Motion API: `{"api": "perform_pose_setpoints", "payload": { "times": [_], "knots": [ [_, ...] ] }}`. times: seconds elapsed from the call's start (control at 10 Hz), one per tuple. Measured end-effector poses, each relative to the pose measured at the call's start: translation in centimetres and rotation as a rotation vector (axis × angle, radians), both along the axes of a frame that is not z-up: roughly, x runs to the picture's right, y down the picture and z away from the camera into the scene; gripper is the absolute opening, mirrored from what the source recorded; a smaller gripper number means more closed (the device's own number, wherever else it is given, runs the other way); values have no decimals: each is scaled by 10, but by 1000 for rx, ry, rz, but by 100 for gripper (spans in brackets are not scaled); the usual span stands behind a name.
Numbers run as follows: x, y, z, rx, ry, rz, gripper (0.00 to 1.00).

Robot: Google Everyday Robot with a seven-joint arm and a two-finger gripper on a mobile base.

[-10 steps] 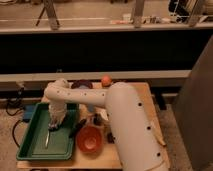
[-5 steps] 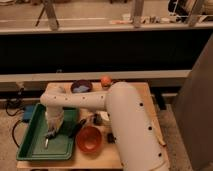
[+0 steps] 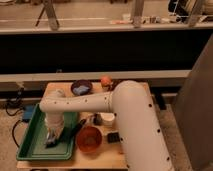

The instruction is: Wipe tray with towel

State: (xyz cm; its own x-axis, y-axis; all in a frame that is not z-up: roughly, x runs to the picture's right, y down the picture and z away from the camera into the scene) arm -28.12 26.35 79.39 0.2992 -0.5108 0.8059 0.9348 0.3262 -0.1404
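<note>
1. A white robot arm reaches from the right across a small wooden table. It bends down into a green tray on the table's left side.
2. The gripper points straight down, low inside the tray and towards its right half. That looks like a fitting pose for pressing a cloth flat against the tray floor.
3. The gripper is shut, but I cannot tell whether it is pinching anything, because the wrist hides it from where I stand.
4. A small pale, bluish patch shows right beneath the gripper on the tray floor. I take it to be the towel, though it is too indistinct to be sure.
5. The tray's raised rim would keep the cloth inside during a wipe. The left part of its floor looks bare, so there appears to be room to sweep.
6. These other things sit outside the tray, out of the wiping path:
   - an orange bowl just beside the tray's right edge
   - a white cup behind that bowl
   - a dark bowl and an orange fruit at the back of the table
7. No brand, label or writing is readable anywhere.
</note>
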Motion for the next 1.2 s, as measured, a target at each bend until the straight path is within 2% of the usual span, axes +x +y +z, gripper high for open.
{"api": "perform_pose_setpoints", "payload": {
  "times": [0.2, 0.4, 0.6, 0.9, 1.2],
  "knots": [
    [2, 8, -18, 3, 3, 1, 0],
    [7, 4, -18, 4, 16, 13, 0],
    [19, -9, -1, 18, 42, 39, 0],
    [38, -41, 28, 59, 82, 79, 0],
    [29, -64, 51, 92, 69, 114, 0]
  ]
}}
